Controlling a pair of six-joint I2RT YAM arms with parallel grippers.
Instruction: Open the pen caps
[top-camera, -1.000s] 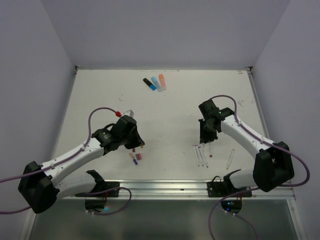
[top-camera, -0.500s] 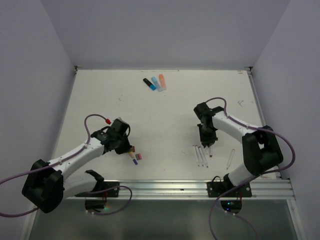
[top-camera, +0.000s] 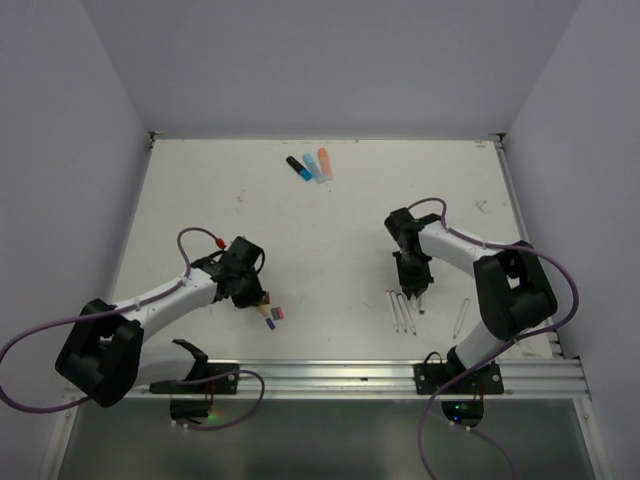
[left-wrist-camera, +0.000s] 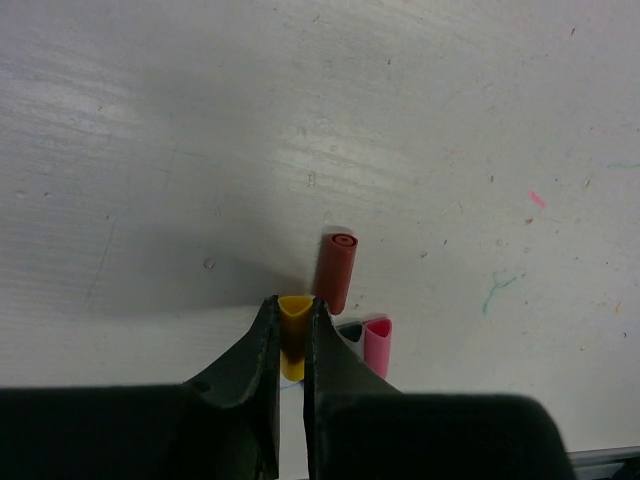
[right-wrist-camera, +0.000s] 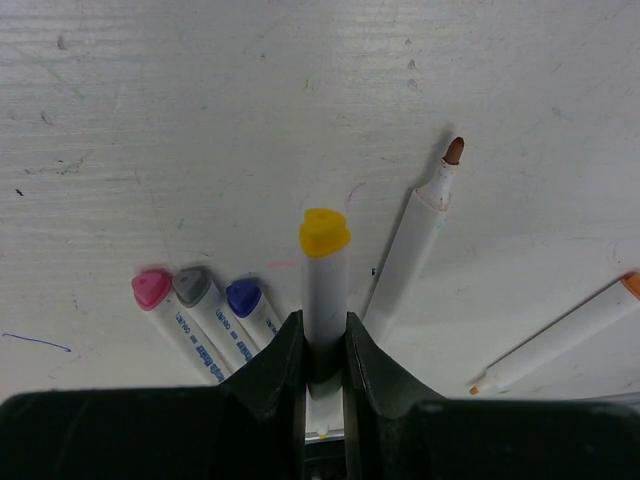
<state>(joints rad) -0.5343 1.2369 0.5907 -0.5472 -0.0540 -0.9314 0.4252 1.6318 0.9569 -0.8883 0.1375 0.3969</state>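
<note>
My left gripper (left-wrist-camera: 293, 300) is shut on a yellow pen cap (left-wrist-camera: 292, 320), low over the table. Just beyond it lie a dark red cap (left-wrist-camera: 337, 268), a pink cap (left-wrist-camera: 377, 344) and a dark cap (left-wrist-camera: 350, 331) partly hidden by my finger. My right gripper (right-wrist-camera: 325, 325) is shut on a thin white pen barrel (right-wrist-camera: 325, 290) with a yellow end. In the top view the left gripper (top-camera: 260, 295) is by the loose caps (top-camera: 274, 316), and the right gripper (top-camera: 413, 290) is over the row of pens (top-camera: 402, 311).
Three white pens with pink (right-wrist-camera: 152, 289), grey (right-wrist-camera: 191, 286) and blue (right-wrist-camera: 243, 297) ends lie left of the held pen. An uncapped brown-tipped pen (right-wrist-camera: 420, 240) and an orange-tipped one (right-wrist-camera: 560, 340) lie to the right. Black, blue and salmon markers (top-camera: 309, 165) lie at the back.
My left gripper has drawn back and down to the loose caps near the front. My right gripper has shifted slightly toward the front and lowered over the row of pens.
</note>
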